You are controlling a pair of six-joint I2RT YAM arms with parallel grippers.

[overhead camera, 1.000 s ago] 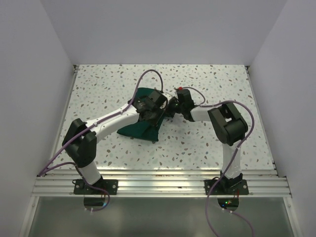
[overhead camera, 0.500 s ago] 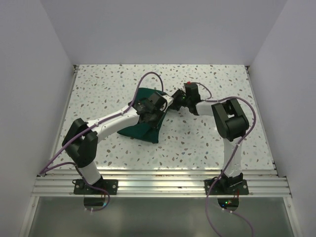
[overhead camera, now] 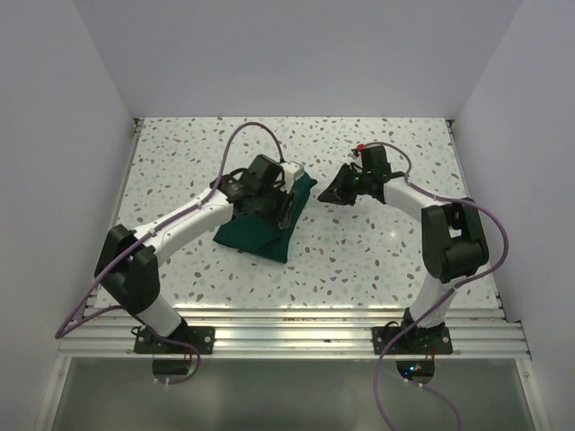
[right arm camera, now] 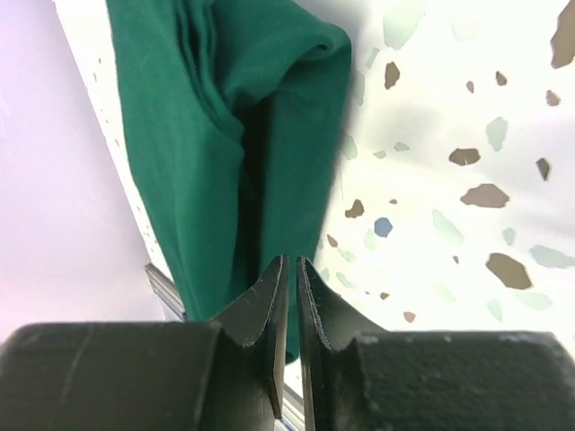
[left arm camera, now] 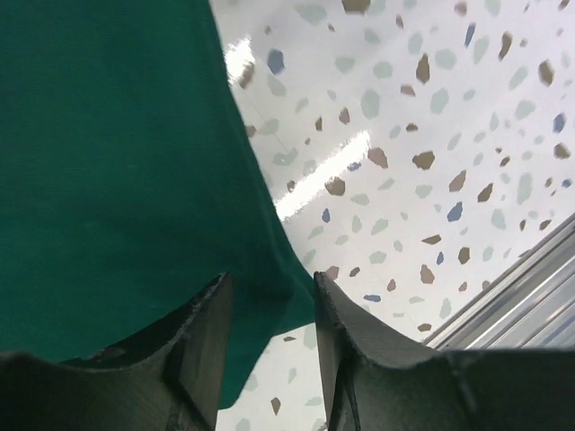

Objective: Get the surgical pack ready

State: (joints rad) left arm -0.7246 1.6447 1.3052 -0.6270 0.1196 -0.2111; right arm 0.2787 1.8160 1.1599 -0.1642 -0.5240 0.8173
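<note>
At my left pincer (left arm camera: pixel 269 285): fingers apart, clamped on nothing. Green cloth of the surgical pack (overhead camera: pixel 256 235) shows through the gap; can't tell if the tips touch it. Wrist view: cloth fills 9 to 12 o'clock and its edge runs down into the gap. Speckled table (overhead camera: pixel 359 260) takes up 1 to 4 o'clock, with the aluminium rail (left arm camera: pixel 512 296) at 4.

My right pincer (right arm camera: pixel 292 265): fingers nearly together with only a thin slit, nothing in it. Its wrist view has the pack at 11 to 12 o'clock, folded in layers, clear of the tips.

Top view: pack is bunched left of table centre, spreading toward 7 o'clock from my left pincer. Right pincer sits at 3 o'clock of it, near the pack's corner but apart.
</note>
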